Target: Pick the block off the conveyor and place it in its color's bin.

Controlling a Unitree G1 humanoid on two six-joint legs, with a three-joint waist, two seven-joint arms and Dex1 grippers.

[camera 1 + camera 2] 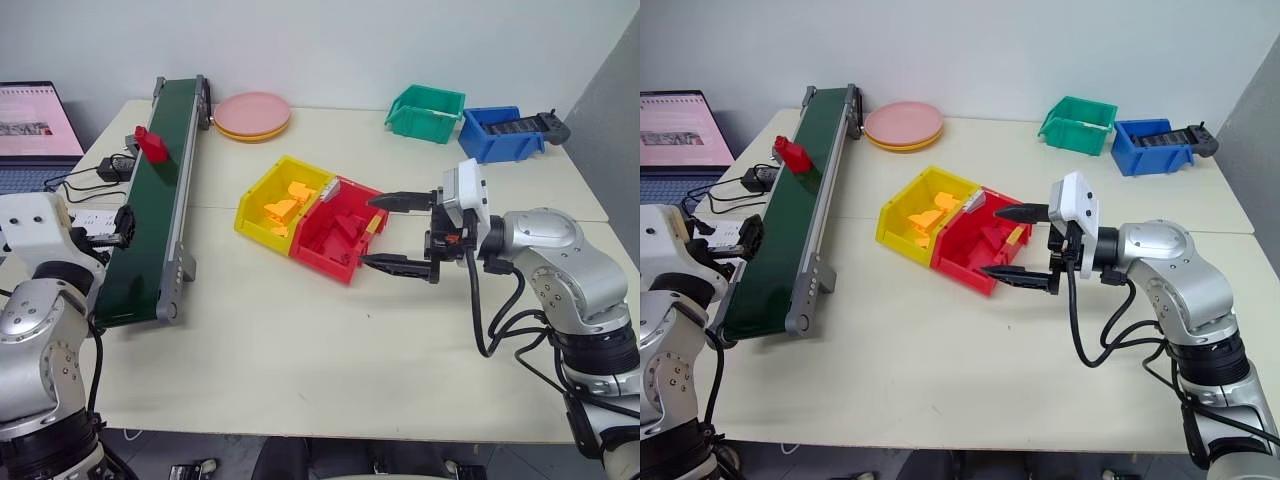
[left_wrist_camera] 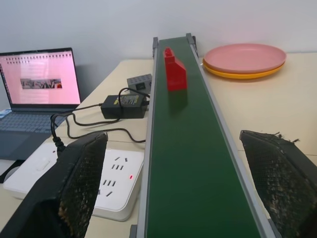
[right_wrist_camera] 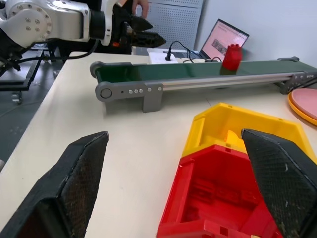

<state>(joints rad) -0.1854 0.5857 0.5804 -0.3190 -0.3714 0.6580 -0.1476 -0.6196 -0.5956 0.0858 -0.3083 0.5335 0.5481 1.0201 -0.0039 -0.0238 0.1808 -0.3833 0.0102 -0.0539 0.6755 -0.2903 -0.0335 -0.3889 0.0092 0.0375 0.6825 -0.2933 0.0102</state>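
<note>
The small red block [image 1: 152, 143] stands on the dark green conveyor [image 1: 150, 230], toward its far end. My left gripper [image 2: 183, 188] is open at the belt's near end and points along it, well short of the block [image 2: 174, 69]. The red bin [image 1: 335, 235] sits mid-table against a yellow one and holds several red pieces. My right gripper [image 1: 367, 231] is open and empty, its fingertips at the red bin's right side, side by side.
The yellow bin [image 1: 280, 200] holds orange-yellow pieces. A green bin [image 1: 427, 112] and a blue bin [image 1: 500, 133] stand at the back right, and a pink plate on top of an orange-yellow one lies beside the conveyor's far end. A laptop [image 1: 35, 130], power strip [image 2: 114, 183] and cables lie left of the belt.
</note>
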